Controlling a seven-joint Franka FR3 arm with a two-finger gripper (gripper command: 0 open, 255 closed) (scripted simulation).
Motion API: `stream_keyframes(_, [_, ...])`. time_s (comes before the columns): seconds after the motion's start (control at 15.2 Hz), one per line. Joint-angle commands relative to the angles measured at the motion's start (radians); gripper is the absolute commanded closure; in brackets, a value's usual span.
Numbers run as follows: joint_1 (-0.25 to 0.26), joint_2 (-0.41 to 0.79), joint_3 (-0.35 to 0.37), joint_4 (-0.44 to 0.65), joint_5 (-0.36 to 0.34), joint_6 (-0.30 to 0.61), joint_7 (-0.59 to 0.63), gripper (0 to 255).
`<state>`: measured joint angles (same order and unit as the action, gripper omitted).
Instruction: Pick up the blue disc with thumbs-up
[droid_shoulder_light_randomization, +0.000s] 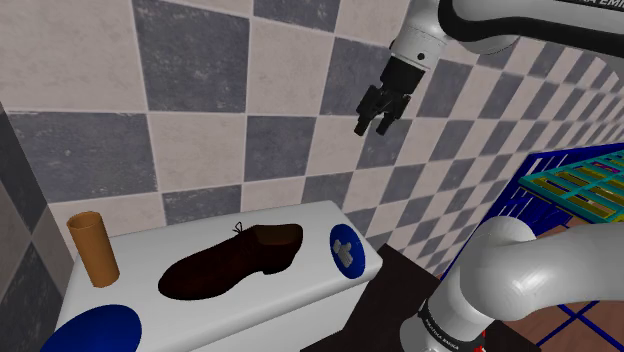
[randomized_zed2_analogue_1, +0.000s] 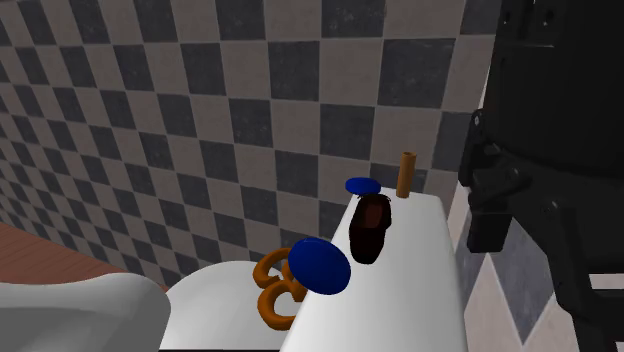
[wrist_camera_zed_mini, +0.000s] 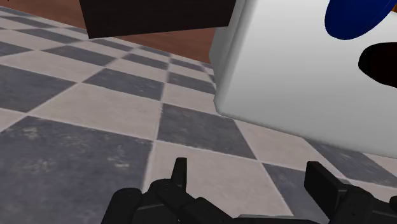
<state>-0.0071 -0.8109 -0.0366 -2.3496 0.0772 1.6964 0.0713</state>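
**Jaws well clear of target; wrong-disc and edge-slip risks noted.**
The jaws stand apart and hold nothing, high above the heel end of the brown shoe (droid_shoulder_light_randomization: 232, 263), against the checkered wall. The blue disc with the thumbs-up mark (droid_shoulder_light_randomization: 345, 249) stands tilted up on its edge on the white tabletop (droid_shoulder_light_randomization: 180, 245), just beside the shoe's heel and close to the tabletop's end edge. A plain blue disc (droid_shoulder_light_randomization: 92, 330) lies off the shoe's toe end, and a brown cylinder (droid_shoulder_light_randomization: 92, 249) stands upright beyond the toe, toward the wall. Judged risks: a descent toward the toe end would take the unmarked disc. A finger landing on the heel side could strike the shoe. The tilted disc stands close to the end, so closing jaws may push it over the edge.
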Motion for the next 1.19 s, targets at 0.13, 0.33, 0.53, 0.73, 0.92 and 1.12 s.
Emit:
stream_keyframes(0.13, [-0.001, -0.059, 0.052, -0.057, 0.016, 0.008, 0.068, 0])
stream_keyframes(0.33, [0.005, -0.138, 0.134, -0.131, 0.048, 0.015, 0.172, 0])
stream_keyframes(0.53, [0.016, -0.204, 0.224, -0.190, 0.090, 0.020, 0.278, 0])
stream_keyframes(0.73, [0.033, -0.254, 0.320, -0.232, 0.141, 0.024, 0.388, 0])
stream_keyframes(0.92, [0.052, -0.283, 0.423, -0.258, 0.196, 0.031, 0.501, 0])
stream_keyframes(1.12, [0.068, -0.292, 0.532, -0.267, 0.254, 0.041, 0.615, 0])
